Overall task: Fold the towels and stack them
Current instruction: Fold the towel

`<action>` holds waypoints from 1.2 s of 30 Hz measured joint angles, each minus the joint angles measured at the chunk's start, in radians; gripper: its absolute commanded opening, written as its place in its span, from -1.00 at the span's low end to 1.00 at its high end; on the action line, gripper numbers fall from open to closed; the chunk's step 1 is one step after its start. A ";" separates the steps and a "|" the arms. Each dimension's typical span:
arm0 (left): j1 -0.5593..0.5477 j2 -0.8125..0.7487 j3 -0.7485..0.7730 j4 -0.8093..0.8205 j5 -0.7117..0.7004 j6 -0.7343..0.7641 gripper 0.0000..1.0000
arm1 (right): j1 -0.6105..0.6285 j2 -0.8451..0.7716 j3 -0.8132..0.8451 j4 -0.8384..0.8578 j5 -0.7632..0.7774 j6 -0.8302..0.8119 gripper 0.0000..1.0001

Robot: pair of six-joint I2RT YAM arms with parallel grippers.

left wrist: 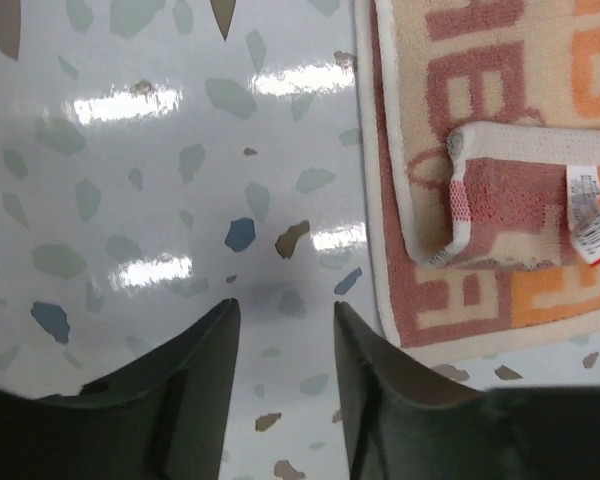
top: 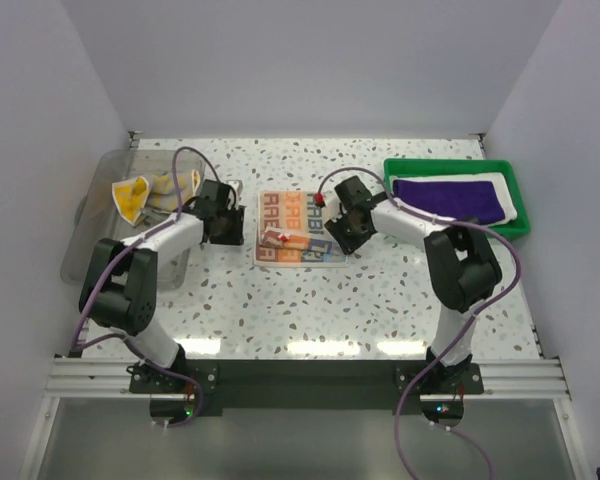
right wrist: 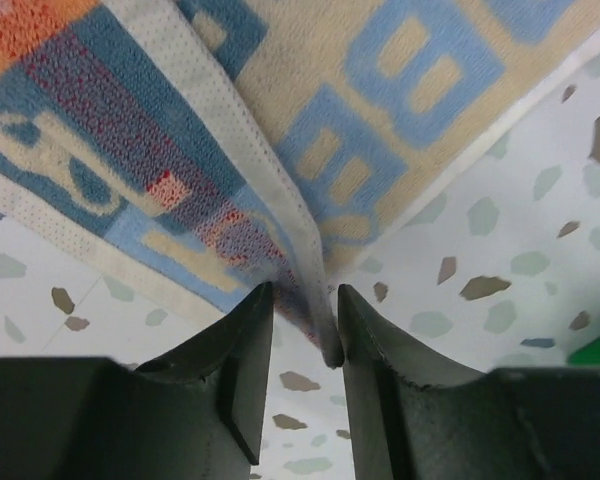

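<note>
The lettered towel [top: 298, 228] lies mid-desk [top: 380, 300]. The red print on its tag [left wrist: 592, 215] is unreadable. The right fingers [right wrist: 242, 370] stand open around a raised fold at its right edge. The left fingers [left wrist: 195, 400], narrowly parted, hold nothing.

Towels: one lettered on the table, two stacked in a tray, yellow and white towelling in a clear tray at far left.

Lettered towel [top: 298, 228]: pale, with orange, blue and red block letters and a white hem. It is spread at the middle of the table, a strip along its near side turned over across its whole width, with a small white label [left wrist: 590, 215] on that flap. Its near right corner is drawn up into a raised crease between the fingers of the right gripper [right wrist: 300, 330]. Purple towel [top: 448, 197]: deep purple, folded flat, lying on the white towel [top: 507, 190], which shows along its far and right edges. Both lie in the green tray [top: 450, 163] at far right.
</note>
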 measured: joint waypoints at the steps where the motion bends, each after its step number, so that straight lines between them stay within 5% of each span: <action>1: -0.001 -0.018 -0.013 -0.001 0.001 -0.002 0.10 | 0.003 -0.004 -0.012 -0.005 -0.003 0.005 -0.15; 6: -0.002 -0.169 -0.095 -0.006 0.008 -0.044 0.71 | 0.049 -0.091 -0.092 -0.031 -0.013 0.039 0.21; 14: -0.002 -0.359 -0.198 -0.006 0.012 -0.107 1.00 | 0.126 -0.309 -0.177 -0.039 -0.002 0.080 0.47; 19: -0.002 -0.369 -0.244 0.005 0.012 -0.153 0.98 | 0.124 -0.315 -0.116 -0.039 0.028 0.089 0.46; 28: -0.002 -0.373 -0.285 0.018 0.018 -0.202 0.47 | 0.124 0.032 0.286 0.005 -0.108 0.055 0.10; 36: -0.002 -0.411 -0.349 0.015 0.026 -0.210 0.40 | 0.124 0.284 0.509 0.018 -0.272 0.046 0.20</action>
